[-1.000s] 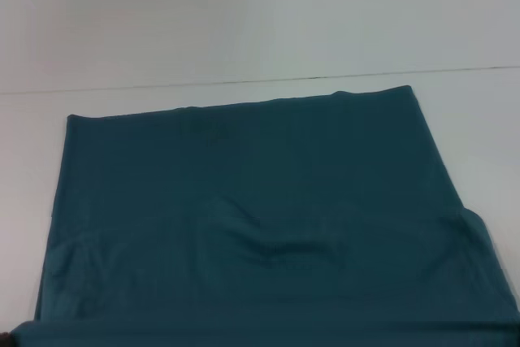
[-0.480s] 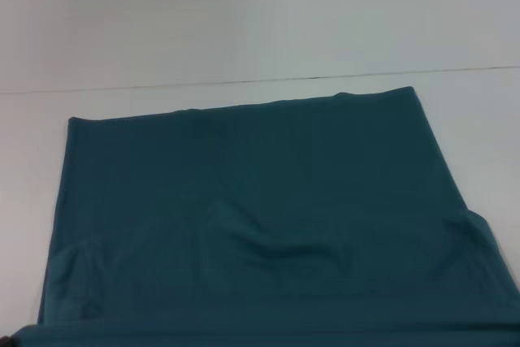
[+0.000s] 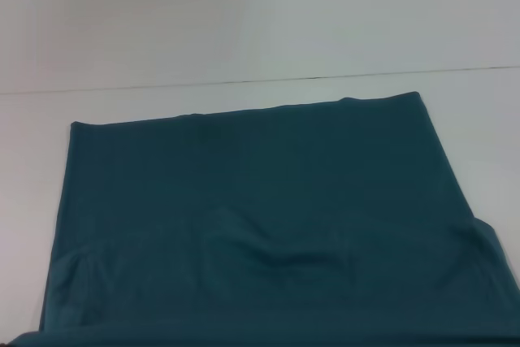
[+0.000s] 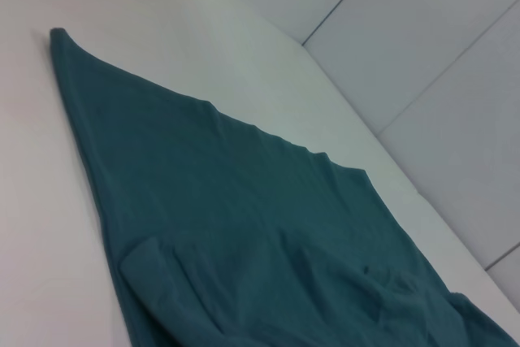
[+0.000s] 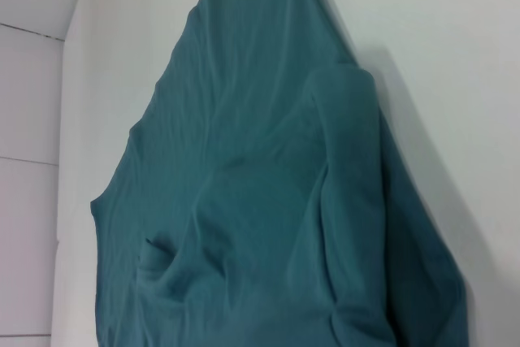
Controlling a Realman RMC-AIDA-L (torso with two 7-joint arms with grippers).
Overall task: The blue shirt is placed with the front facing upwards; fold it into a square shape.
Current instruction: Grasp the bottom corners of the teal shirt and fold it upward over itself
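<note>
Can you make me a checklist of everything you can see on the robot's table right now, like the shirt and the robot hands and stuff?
Surface: white table, bare around the cloth, with a thin dark seam across its far part.
Job's things: the blue shirt lies spread out, far edge straight, sleeves tucked under near both sides, a soft wrinkle near the middle; no lettering shows. Its near edge runs out of the head view.
Clutter: nothing seen.
Grippers: nothing seen; neither one shows in any view.
Cables: nothing seen.
Surroundings: pale panelled wall beyond the table edge in the left wrist view.
</note>
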